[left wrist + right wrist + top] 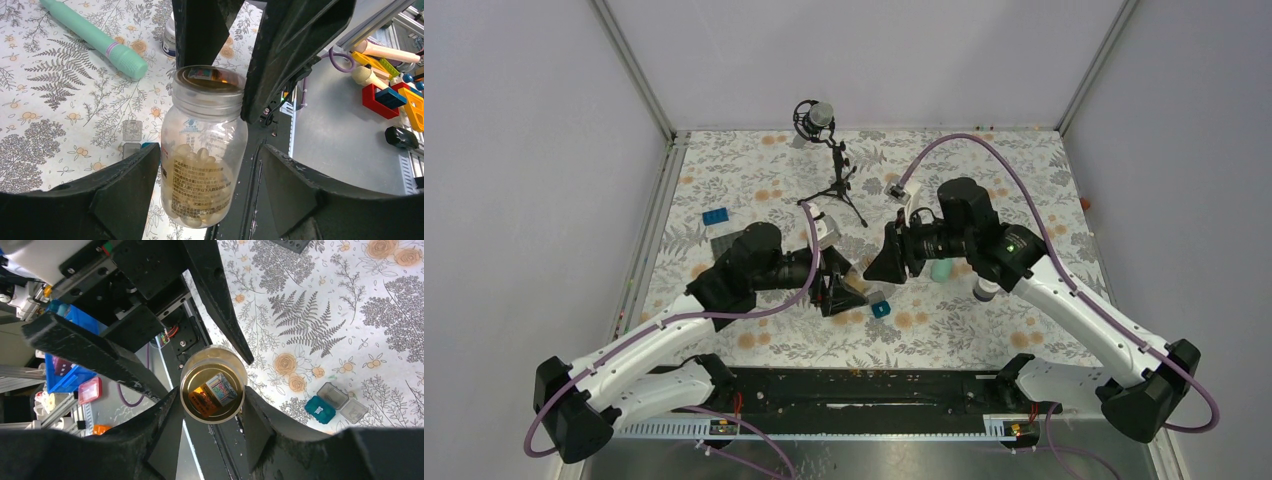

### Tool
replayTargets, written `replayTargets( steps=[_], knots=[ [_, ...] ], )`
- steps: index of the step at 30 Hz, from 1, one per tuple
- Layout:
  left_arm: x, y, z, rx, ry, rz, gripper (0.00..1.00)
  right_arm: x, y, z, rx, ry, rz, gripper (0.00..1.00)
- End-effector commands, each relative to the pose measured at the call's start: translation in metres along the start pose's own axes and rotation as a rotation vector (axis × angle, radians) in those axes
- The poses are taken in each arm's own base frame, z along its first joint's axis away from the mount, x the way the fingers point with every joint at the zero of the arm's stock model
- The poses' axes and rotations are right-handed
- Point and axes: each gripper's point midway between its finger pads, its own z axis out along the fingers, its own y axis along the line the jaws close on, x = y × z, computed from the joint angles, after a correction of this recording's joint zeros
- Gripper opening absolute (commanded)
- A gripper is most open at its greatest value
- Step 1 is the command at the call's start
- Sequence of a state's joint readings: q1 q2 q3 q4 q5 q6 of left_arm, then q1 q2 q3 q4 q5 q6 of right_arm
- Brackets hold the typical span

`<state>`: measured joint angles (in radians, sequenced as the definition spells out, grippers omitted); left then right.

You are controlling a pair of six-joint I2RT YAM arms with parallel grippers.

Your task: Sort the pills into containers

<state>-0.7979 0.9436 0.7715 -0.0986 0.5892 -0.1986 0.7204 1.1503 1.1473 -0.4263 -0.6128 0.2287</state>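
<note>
**Step in hand, as judged:** the jar (202,125) is being passed from one arm to the other ahead of pouring.

**Grippers:**
- The right gripper (213,405) is clamping the jar at its neck, with a finger pressing each side of the rim.
- The left gripper (209,150) is standing wide around the jar's body. One finger is lying almost against the glass and the other is showing a clear gap, so it is carrying nothing.

**Position:** the jar is hanging between the two arms above the middle of the tabletop (944,340), toward its near edge.

**To do this well:**
- The left fingers ought to be meeting the glass squarely at mid-body.
- They should be bearing firmly before the right grip is letting go, because smooth glass is likely to slip under a light or skewed pinch.
- The mouth needs keeping above the pills (200,160), though a gold cap is showing on it.

**The pills:** they are lying heaped in the closed end of the jar — pale amber, glossy, oval — and filling about half of it. Whether any container is holding a pill cannot be told.

**The containers:**
- The mint-green tube is lying right of the tabletop's centre.
- The teal box (320,409) and the grey box (334,394) are sitting just beside each other, close to the near edge at mid-width.
</note>
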Motion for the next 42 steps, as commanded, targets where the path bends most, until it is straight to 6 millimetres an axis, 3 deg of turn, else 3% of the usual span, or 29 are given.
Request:
replayTargets(
  steps=[1, 7, 8, 9, 12, 14, 19, 23, 28, 34, 42],
  knots=[
    [-0.011, -0.004, 0.000, 0.019, -0.038, 0.059, 0.71, -0.026, 0.023, -0.014, -0.081, -0.095, -0.042, 0.31],
    [-0.022, -0.004, -0.008, -0.016, -0.087, 0.076, 0.44, -0.033, 0.028, -0.020, -0.105, -0.126, -0.034, 0.31],
    [-0.025, -0.006, -0.009, -0.014, -0.099, 0.078, 0.36, -0.034, 0.028, -0.019, -0.108, -0.131, -0.027, 0.32],
    [-0.028, -0.007, -0.010, -0.010, -0.105, 0.078, 0.20, -0.035, 0.029, -0.019, -0.111, -0.137, -0.022, 0.34],
    [-0.032, -0.006, -0.010, -0.018, -0.113, 0.087, 0.01, -0.045, 0.021, -0.013, -0.086, -0.186, 0.019, 0.46],
    [-0.036, 0.002, -0.011, -0.067, -0.125, 0.085, 0.00, -0.052, 0.009, -0.005, -0.036, -0.214, 0.093, 0.66],
    [-0.053, 0.029, -0.017, -0.238, -0.198, 0.053, 0.00, -0.070, -0.013, 0.004, 0.054, -0.322, 0.240, 0.83],
    [-0.060, 0.043, -0.021, -0.326, -0.242, 0.027, 0.00, -0.085, -0.013, 0.005, 0.018, -0.435, 0.312, 0.84],
    [-0.063, 0.043, -0.020, -0.327, -0.247, 0.027, 0.00, -0.091, -0.017, 0.010, 0.027, -0.467, 0.334, 0.83],
    [-0.067, 0.045, -0.019, -0.335, -0.242, 0.020, 0.00, -0.098, -0.016, 0.014, 0.019, -0.463, 0.354, 0.71],
    [-0.073, 0.045, -0.017, -0.337, -0.238, 0.016, 0.00, -0.090, -0.013, 0.019, 0.043, -0.387, 0.319, 0.76]
  ],
)
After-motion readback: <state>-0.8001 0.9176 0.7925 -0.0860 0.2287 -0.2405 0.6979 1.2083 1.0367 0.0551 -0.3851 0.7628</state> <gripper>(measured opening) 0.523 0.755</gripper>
